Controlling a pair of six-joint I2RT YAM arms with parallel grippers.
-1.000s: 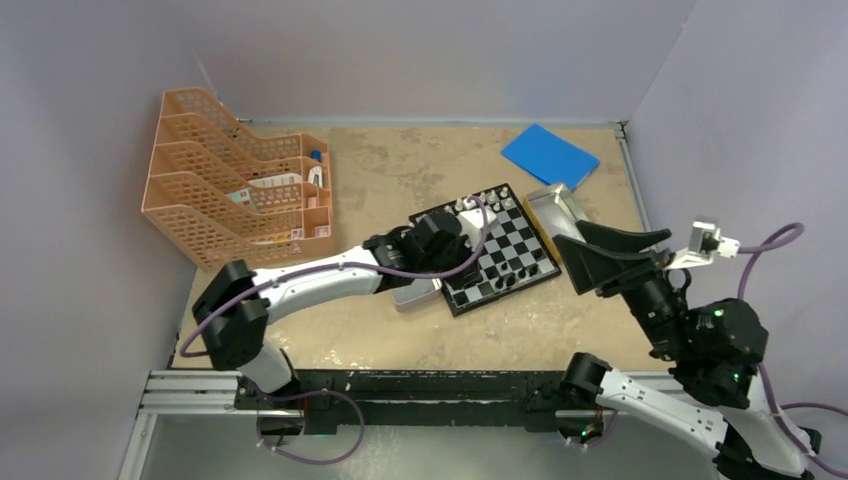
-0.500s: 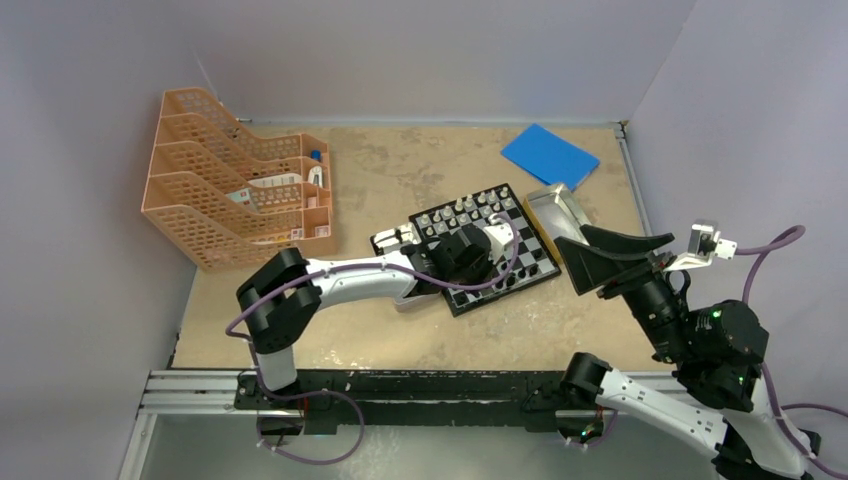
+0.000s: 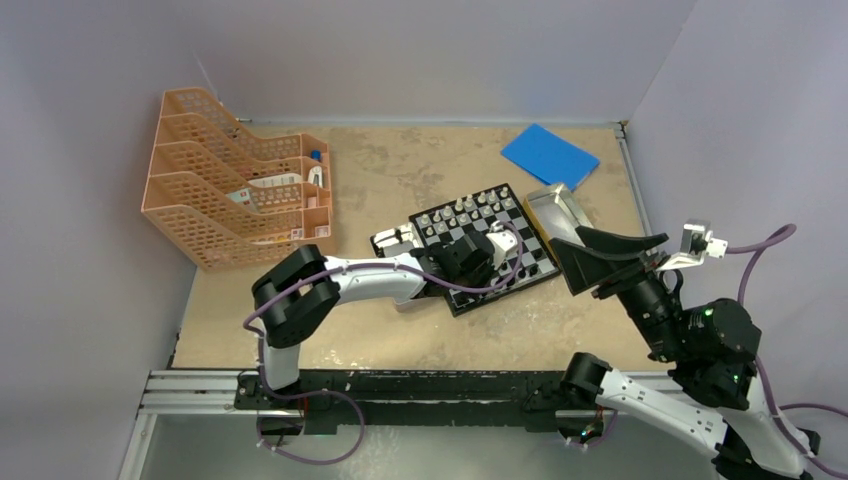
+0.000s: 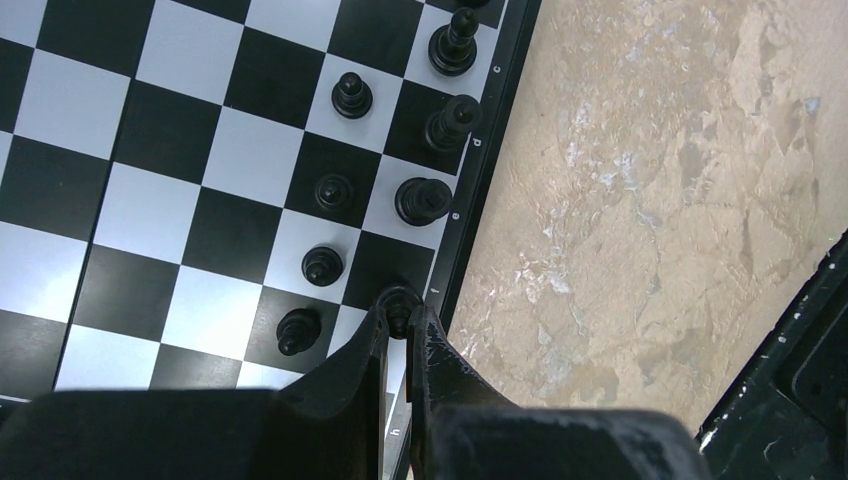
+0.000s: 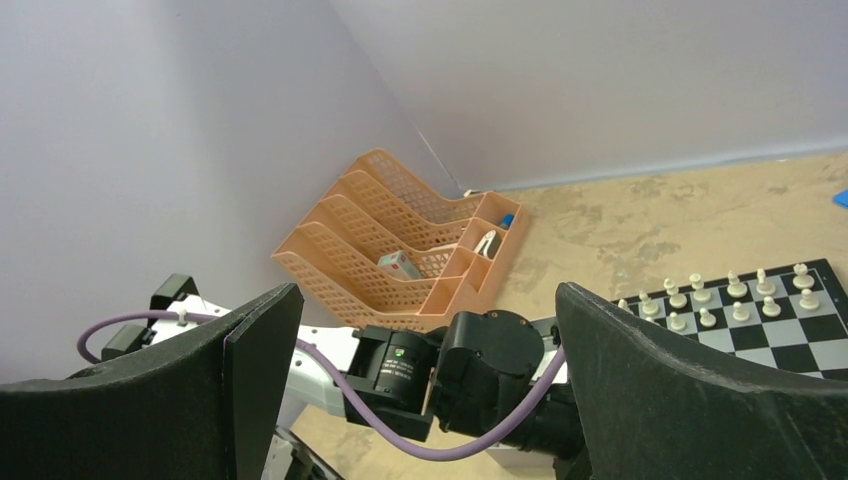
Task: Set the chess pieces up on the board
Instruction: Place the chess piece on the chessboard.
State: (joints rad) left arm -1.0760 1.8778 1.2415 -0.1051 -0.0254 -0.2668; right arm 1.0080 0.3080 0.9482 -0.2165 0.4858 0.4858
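The board (image 3: 517, 241) lies mid-table, with white chess pieces (image 3: 461, 207) lined up along its far rows. In the left wrist view, several black chess pieces (image 4: 351, 95) stand on the two rows by the board's (image 4: 170, 130) near edge. My left gripper (image 4: 400, 318) is shut on a small black piece (image 4: 399, 308), held right over an edge square of that row. My right gripper (image 3: 598, 258) hovers open and empty to the right of the board, above a silver tin (image 3: 556, 212).
An orange mesh file rack (image 3: 240, 195) stands at the far left. A blue pad (image 3: 549, 155) lies at the far right. A second tin (image 3: 396, 240) sits against the board's left side, partly under my left arm. Walls close in on three sides.
My left arm has come down over the board's near edge, staying shut. The right arm has barely shifted.
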